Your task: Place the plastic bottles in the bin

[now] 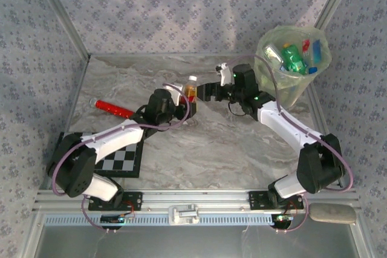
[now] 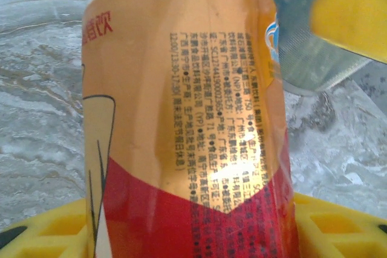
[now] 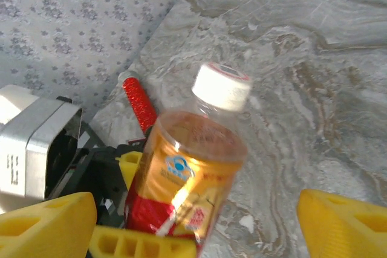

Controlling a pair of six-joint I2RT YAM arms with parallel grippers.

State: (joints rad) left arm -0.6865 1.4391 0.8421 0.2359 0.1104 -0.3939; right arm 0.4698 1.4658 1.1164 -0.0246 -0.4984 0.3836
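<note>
A grey marbled table (image 1: 230, 149) is seen. A red bottle (image 1: 113, 108) is laid flat near its left edge, a checkerboard (image 1: 124, 160) is placed near-left, and a bin (image 1: 289, 92) is stood in the far right corner.

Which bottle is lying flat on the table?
The red bottle, far left. The orange bottle is held by the left gripper; other bottles are in the bin.

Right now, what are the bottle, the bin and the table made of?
Bottle: clear glossy plastic, it seems; orange drink shows through, label glints.
Bin: likely thin translucent plastic; bottles show through its wall.
Table: grey veined marble look, matte; real stone or print, can't tell.
</note>
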